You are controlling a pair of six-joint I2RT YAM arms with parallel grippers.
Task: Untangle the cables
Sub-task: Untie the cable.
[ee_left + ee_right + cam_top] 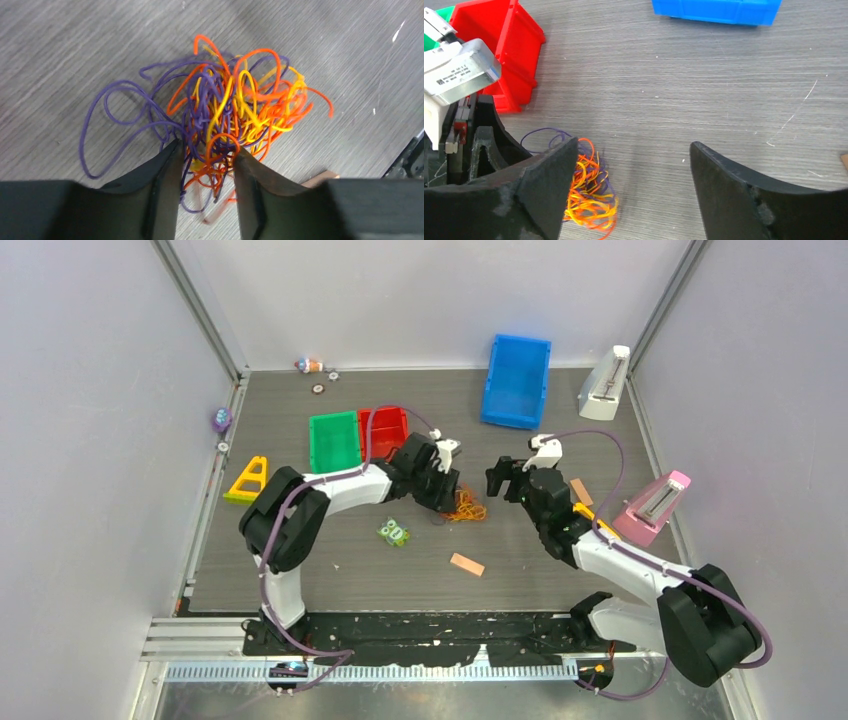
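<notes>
Table [400,580] has bins and clutter around the edges; the job is mid-table, a short way from the red bin [509,45]. Both arms are in over the cables [235,110], which are one wad lying flat on the table, orange, yellow and purple all knotted, nothing separated out yet. The left gripper [206,152] is down at the wad's near edge, jaws parted, with a few strands lying loose in the gap, so straddling rather than clamped. The right gripper [633,145] is wide open with nothing in it and only bare table between the jaws; the wad sits just off to one side of it. I'd call this the re-grip before a pull. Next, the left pinches as anchor, then the right shifts over, takes the purple loops [89,120] and draws away slowly.
</notes>
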